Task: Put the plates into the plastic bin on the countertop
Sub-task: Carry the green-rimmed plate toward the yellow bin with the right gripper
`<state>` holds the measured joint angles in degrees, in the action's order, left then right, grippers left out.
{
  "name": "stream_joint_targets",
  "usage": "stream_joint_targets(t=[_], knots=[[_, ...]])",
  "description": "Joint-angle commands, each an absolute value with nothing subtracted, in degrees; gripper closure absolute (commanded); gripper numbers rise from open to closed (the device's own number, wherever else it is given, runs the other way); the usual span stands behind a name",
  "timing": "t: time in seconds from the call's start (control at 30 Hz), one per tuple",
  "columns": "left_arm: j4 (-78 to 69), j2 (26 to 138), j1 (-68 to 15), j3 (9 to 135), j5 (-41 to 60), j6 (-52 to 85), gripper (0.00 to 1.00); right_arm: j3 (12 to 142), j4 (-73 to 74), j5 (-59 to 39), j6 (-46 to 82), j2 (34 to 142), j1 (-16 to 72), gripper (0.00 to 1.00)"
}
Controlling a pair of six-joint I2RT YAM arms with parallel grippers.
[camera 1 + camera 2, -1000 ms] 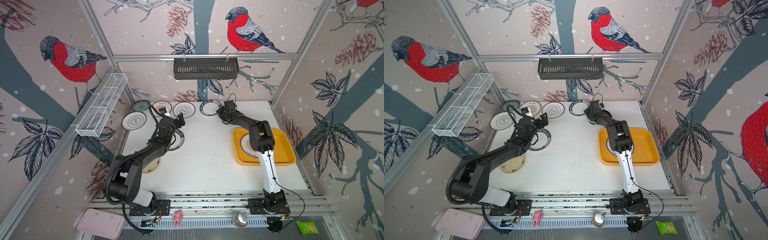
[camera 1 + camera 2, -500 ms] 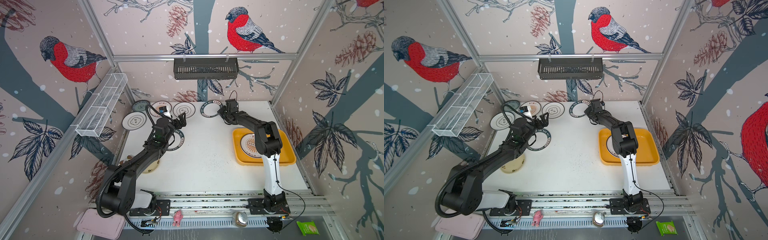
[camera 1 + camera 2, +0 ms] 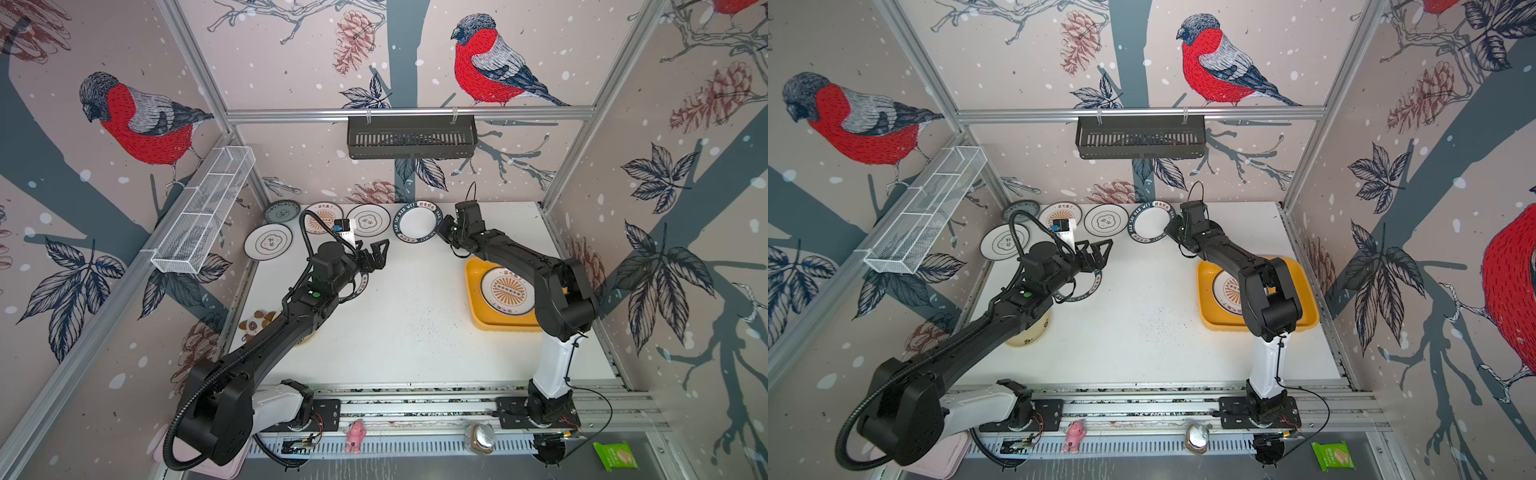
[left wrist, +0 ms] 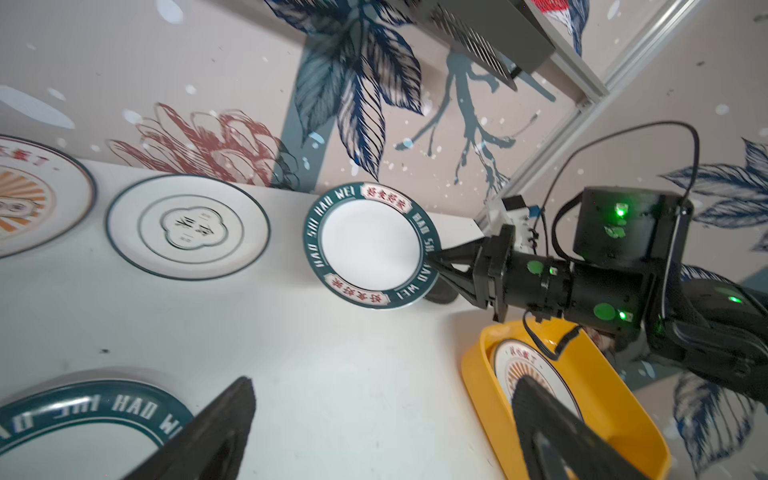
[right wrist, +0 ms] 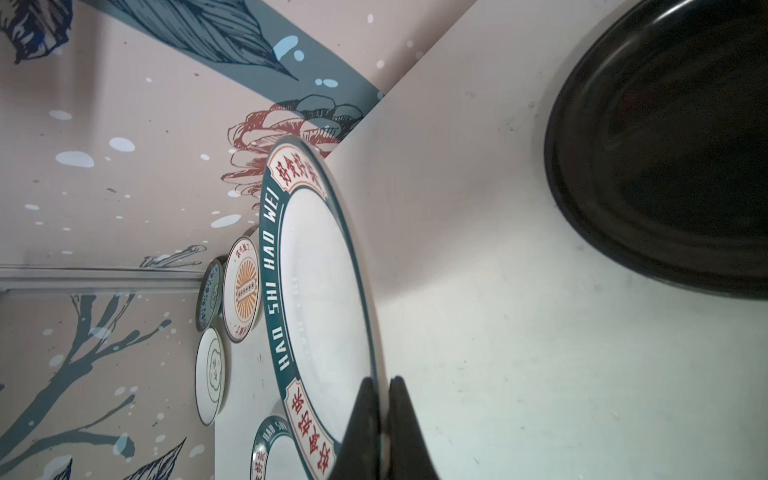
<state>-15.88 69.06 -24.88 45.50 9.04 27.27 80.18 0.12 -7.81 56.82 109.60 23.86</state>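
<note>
My right gripper (image 3: 442, 228) (image 5: 382, 380) is shut on the rim of a white plate with a dark lettered rim (image 3: 415, 222) (image 4: 370, 245) at the back of the countertop (image 3: 415, 324). That plate is tilted, its gripped edge raised. The yellow plastic bin (image 3: 473, 274) (image 3: 1308, 299) lies at the right and holds an orange sunburst plate (image 3: 507, 291). My left gripper (image 3: 376, 253) (image 4: 382, 386) hangs open and empty above the table. Beneath the left wrist lies a second lettered-rim plate (image 3: 359, 286), mostly hidden.
Along the back left lie a grey-teal plate (image 3: 281, 211), a sunburst plate (image 3: 320, 216) and two flower-outline plates (image 3: 368, 220) (image 3: 268, 242). A cream plate (image 3: 1027, 332) sits under the left arm. A black plate (image 5: 665, 145) lies near the right gripper. A black basket (image 3: 411, 137) hangs on the back wall.
The left gripper has drifted a little to the right, still open. The right arm's elbow has swung right while its gripper stays shut on the plate's rim.
</note>
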Motion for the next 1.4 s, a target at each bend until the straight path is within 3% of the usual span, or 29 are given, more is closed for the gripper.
stream_joint_targets(t=[0.0, 0.17, 0.3, 0.47, 0.77, 0.97, 1.37], knots=[[-5.21, 68.38, -25.07, 51.43, 14.48, 27.79, 0.04, 78.51, 3.28, -8.94, 54.92, 106.84, 24.71, 0.98], [6.65, 67.71, -25.10, 58.99, 14.51, 20.89, 0.04, 75.13, 3.60, -8.36, 53.61, 102.65, 26.69, 0.98], [1.25, 64.59, -24.72, 54.10, 9.91, 18.15, 0.04, 71.56, 3.69, -6.78, 53.11, 99.05, 28.81, 0.98], [-3.72, 60.48, -21.97, 47.64, 18.65, 23.65, 0.04, 68.03, 3.08, -8.74, 52.52, 94.72, 31.04, 0.98], [-2.51, 60.10, -21.47, 47.58, 16.35, 21.48, 0.03, 65.81, -1.08, -8.27, 52.75, 87.75, 34.87, 0.98], [-3.93, 61.70, -15.97, 47.71, 21.83, 24.21, 0.04, 62.13, -2.63, -5.30, 53.64, 81.99, 35.66, 0.98], [-6.11, 61.38, -15.68, 47.68, 28.14, 24.02, 0.04, 53.35, -7.91, 2.45, 57.04, 66.23, 35.60, 0.98]])
